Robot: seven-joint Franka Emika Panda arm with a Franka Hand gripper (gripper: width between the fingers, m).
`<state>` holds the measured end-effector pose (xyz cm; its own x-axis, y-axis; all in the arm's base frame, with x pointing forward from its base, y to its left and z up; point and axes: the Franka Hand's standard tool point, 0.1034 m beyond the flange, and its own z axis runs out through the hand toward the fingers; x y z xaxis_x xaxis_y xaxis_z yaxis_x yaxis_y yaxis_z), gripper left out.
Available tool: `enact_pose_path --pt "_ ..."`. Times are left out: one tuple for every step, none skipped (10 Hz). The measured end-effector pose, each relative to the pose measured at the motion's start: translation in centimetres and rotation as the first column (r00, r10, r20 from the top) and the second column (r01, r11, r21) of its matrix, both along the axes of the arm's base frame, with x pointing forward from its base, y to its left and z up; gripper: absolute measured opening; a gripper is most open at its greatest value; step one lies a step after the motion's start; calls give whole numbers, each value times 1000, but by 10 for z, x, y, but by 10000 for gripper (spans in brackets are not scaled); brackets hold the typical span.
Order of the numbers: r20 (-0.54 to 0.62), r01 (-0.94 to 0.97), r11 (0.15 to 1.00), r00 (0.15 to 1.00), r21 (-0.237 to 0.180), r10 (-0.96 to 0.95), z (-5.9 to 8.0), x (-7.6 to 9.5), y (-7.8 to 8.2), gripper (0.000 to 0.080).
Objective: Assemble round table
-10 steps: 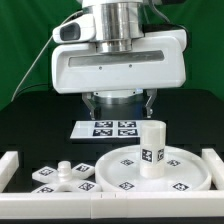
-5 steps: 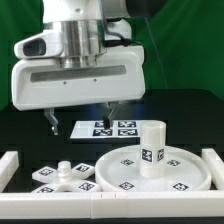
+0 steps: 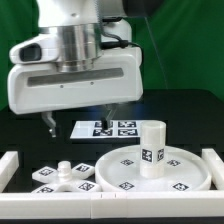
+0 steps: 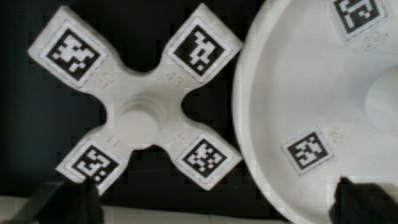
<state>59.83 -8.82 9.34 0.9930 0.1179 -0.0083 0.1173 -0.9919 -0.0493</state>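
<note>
We see our hand [image 3: 81, 116] wide open and empty, hanging above the cross-shaped base [image 3: 62, 177], just beside the round disc [image 3: 195, 180].

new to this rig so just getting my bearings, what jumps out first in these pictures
The bulky white robot arm with its open, empty claw fills the exterior view's upper left. At the exterior view's lower right lies the large rimmed round white plastic disc with the short white cylindrical leg upright on it. The white four-armed cross-shaped base, tagged black-and-white, lies beside it toward the exterior view's left.
</note>
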Motion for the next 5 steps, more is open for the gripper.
enact_pose_path --pt "-6 24 1000 1000 -13 -24 -1 16 -5 649" --pt "-14 58 998 998 -21 -58 -11 23 -9 649" --pt "-20 59 998 998 -20 -59 -14 25 -9 649" --pt "-19 58 998 998 -21 -59 -14 26 -9 649" --pt "-20 58 998 998 -21 -59 -14 25 -9 649"
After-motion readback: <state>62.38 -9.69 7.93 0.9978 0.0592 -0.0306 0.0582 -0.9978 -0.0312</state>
